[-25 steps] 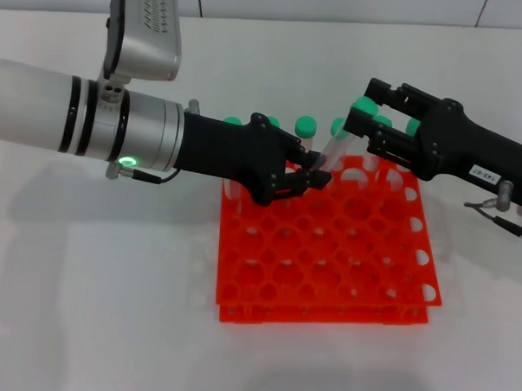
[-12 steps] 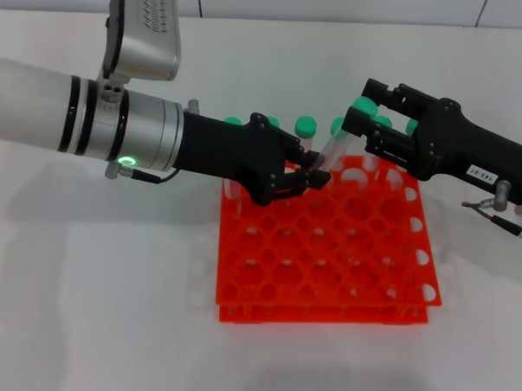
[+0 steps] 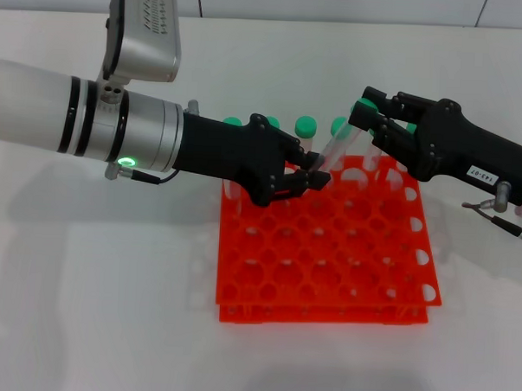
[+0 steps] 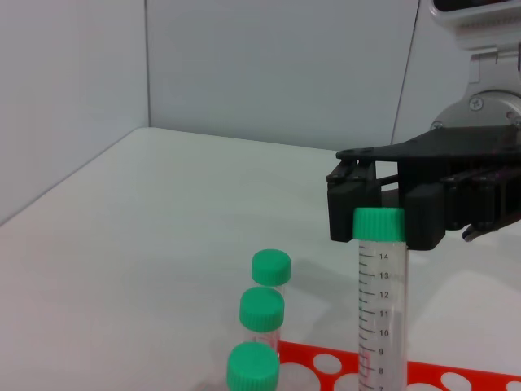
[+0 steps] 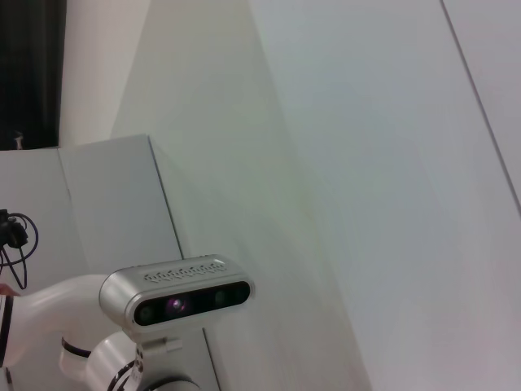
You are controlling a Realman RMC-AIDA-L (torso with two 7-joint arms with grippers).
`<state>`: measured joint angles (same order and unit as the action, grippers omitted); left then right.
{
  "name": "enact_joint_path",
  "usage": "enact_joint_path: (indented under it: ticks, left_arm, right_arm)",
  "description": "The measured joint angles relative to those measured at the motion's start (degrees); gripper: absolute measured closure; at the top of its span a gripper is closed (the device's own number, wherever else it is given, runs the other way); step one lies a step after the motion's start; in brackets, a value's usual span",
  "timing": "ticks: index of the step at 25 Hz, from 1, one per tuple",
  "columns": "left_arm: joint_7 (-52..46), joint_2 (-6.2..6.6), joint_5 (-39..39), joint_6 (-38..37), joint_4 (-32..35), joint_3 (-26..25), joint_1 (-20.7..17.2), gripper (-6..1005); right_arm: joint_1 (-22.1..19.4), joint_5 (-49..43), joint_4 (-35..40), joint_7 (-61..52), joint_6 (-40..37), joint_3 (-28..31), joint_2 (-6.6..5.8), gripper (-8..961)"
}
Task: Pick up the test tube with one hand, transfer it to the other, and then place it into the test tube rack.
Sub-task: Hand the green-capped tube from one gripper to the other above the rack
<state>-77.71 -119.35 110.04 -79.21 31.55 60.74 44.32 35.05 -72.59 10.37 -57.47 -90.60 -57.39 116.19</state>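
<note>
- Left black two-finger gripper (image 3: 316,174), arm reaching level over the orange-red plastic rack (image 3: 328,250), jaws clamped on the slim clear green-capped test tube (image 3: 337,147) — low on its body.
- Right label-stickered black gripper (image 3: 368,122) reaches in opposite, jaws parted around the tube's cap — not closed.

test tube (image 3: 337,147): slim clear plastic, printed graduations, round green cap; tilted, cap end toward the right gripper (image 3: 370,122), lower end pinched in the left gripper (image 3: 316,174), held above the rack's far rows; right gripper's jaws sit around the cap; test tube rack (image 3: 327,259): orange-red, two-tier, grid of round holes, flat on the table.
</note>
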Motion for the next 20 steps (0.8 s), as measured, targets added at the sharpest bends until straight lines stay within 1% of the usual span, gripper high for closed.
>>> enact_joint_path:
  ticks: [5,17,20]
  left_arm:
    - [-0.1,0.0,0.0,0.0,0.0,0.0,-0.1,721]
    - [-4.7,0.09,-0.2,-0.2,0.7,-0.3,0.0,715]
    - [-5.4,0.09,-0.2,-0.5,1.0,-0.1,0.0,609]
  right_arm:
    - [-0.1,0.0,0.0,0.0,-0.1,0.0,0.0,704]
    - [-0.5,0.0,0.0,0.0,-0.4,0.2,0.0,705]
    - [-0.5,0.0,0.0,0.0,-0.4,0.3,0.0,705]
